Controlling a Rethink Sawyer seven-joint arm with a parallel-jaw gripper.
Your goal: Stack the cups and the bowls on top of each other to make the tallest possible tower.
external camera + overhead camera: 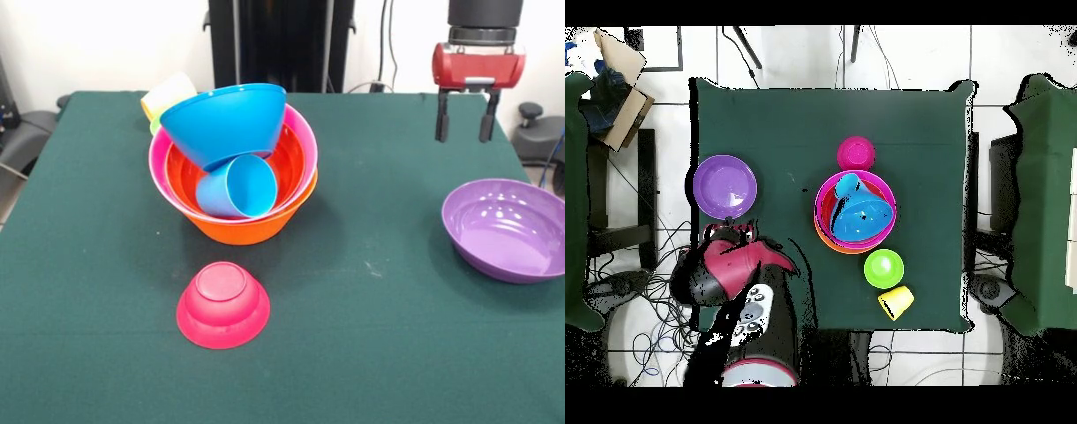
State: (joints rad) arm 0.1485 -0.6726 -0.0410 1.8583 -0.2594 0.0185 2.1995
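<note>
The tower [237, 181] [855, 212] stands left of centre: a large orange bowl [243, 230] holds a pink bowl [159, 159] and a red-orange bowl [287, 163]. A light blue cup [238, 187] lies on its side inside them, and a blue bowl [225, 119] rests tilted, mouth up, on top. In front of the tower a small magenta bowl [222, 303] [856, 153] sits upside down. A purple bowl [508, 228] [725, 186] stands upright at the right. Behind the tower are a yellow cup [168, 93] [896, 301] and a green bowl [884, 268]. My gripper [463, 119] [730, 232] hangs open and empty above the table, behind the purple bowl.
The green table [371, 353] ends close beside the purple bowl at the right. Black equipment [282, 40] stands behind the table's far edge.
</note>
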